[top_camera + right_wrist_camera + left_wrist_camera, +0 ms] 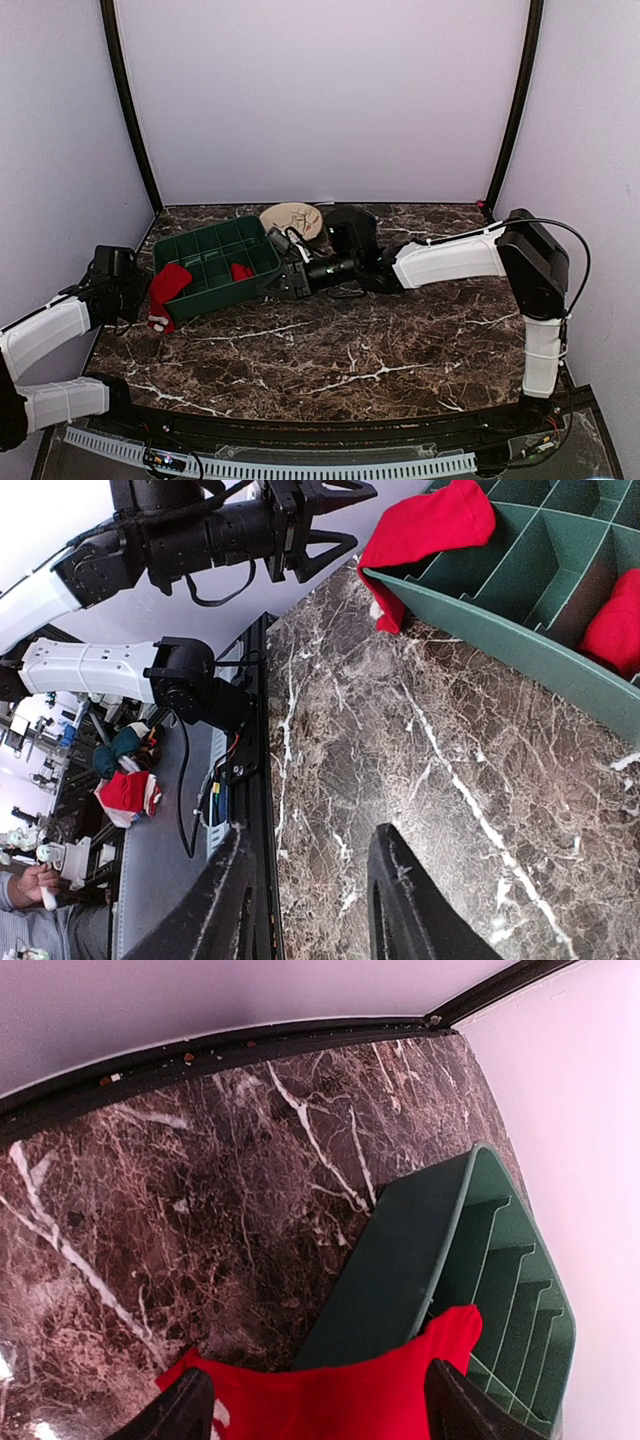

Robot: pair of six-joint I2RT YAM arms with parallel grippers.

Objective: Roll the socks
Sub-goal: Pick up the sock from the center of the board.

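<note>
With my left gripper (362, 518) holding its jaws spread clear of the unrolled sock (165, 290) draped over the green tray (225, 293) wall, the right gripper (310, 860) holding its jaws apart and empty, and the rolled sock (241, 271) in a compartment, I fear the draped one slides onto the worktop (350, 350).

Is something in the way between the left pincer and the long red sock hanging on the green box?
Nothing visible is. The open left pincer points at the red sock, which drapes over the wall of the green divided tray. Only air lies between them.
</note>
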